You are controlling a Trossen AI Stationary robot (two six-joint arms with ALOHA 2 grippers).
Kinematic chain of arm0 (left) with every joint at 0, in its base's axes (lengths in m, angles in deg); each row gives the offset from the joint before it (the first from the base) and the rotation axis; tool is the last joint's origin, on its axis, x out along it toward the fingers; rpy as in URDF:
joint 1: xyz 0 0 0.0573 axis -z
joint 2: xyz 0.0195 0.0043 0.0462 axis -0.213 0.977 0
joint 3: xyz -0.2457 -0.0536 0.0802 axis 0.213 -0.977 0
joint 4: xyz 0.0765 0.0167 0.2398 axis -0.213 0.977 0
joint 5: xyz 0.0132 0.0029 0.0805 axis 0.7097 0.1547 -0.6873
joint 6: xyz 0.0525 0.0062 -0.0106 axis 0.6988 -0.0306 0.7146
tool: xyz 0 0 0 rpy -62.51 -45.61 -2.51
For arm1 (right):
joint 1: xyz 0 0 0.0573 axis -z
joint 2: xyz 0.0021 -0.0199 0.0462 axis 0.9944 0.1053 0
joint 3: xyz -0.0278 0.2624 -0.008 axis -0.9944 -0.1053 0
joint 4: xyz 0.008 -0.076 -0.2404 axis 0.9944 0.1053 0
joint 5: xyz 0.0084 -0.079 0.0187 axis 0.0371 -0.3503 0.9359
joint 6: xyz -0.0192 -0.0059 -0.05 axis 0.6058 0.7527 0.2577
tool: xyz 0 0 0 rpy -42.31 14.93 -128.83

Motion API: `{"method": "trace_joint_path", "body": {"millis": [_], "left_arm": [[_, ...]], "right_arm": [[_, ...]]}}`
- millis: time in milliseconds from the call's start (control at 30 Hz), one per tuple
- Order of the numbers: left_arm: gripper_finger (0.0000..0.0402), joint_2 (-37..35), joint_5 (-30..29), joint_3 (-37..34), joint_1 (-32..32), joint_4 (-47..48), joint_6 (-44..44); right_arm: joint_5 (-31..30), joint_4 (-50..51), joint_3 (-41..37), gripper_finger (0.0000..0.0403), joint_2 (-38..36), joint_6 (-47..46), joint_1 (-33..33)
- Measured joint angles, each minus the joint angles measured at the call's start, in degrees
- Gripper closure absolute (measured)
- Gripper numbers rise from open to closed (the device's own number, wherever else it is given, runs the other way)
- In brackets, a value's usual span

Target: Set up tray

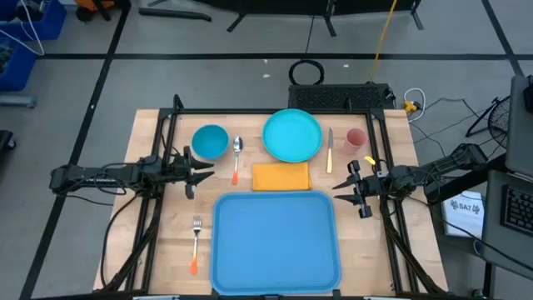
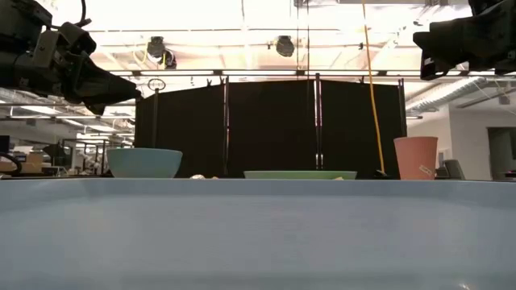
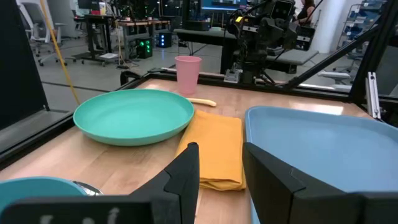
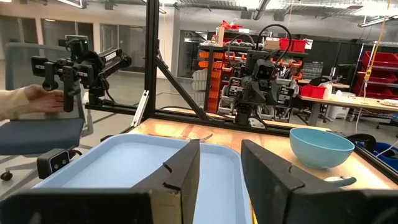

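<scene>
The large blue tray [image 1: 276, 242] lies flat on the wooden table near its front edge, with nothing on it. Behind it lie an orange-yellow napkin [image 1: 281, 176], a turquoise plate [image 1: 292, 135], a blue bowl [image 1: 210, 142], a spoon [image 1: 237, 158], a knife [image 1: 330, 150] and a pink cup [image 1: 356, 138]. A fork [image 1: 195, 243] lies left of the tray. My left gripper [image 1: 200, 171] hovers open at the table's left, pointing level toward the napkin [image 3: 214, 152]. My right gripper [image 1: 341, 182] hovers open at the right, above the tray's far right corner [image 4: 155, 168].
A black frame [image 1: 275, 112] runs along the table's far and side edges. Bare wood shows between the fork and the left arm. In the right wrist view a person's hand [image 4: 31, 99] holds a device beyond the table's near side.
</scene>
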Motion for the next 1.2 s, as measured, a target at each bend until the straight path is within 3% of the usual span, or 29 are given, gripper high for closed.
{"method": "trace_joint_path", "body": {"millis": [433,767,867,967,1133,1200], "left_arm": [[0.0275,0.00,-0.55,0.00,0.02,-9.03,1.25],[0.0275,0.02,-2.91,0.00,0.00,-8.85,4.49],[0.0275,0.02,-2.95,0.00,0.00,-8.65,4.66],[0.0275,0.01,-2.95,0.00,0.00,-7.55,4.61],[0.0275,0.02,-2.92,0.00,0.00,-4.87,1.98],[0.0275,0.02,-2.91,0.00,0.00,-4.28,1.09]], "right_arm": [[-0.01,-6.68,0.00,0.0293,-0.02,-0.35,0.02],[-1.28,-16.58,-0.02,0.0293,0.10,-1.74,0.04],[-10.14,-19.17,0.40,0.0294,0.63,1.85,0.06],[-26.81,-17.92,2.29,0.0294,2.13,4.23,0.72],[-56.60,-13.38,12.19,0.0294,5.52,11.02,2.79],[-63.71,-10.45,16.30,0.0294,7.25,14.77,3.16]]}}
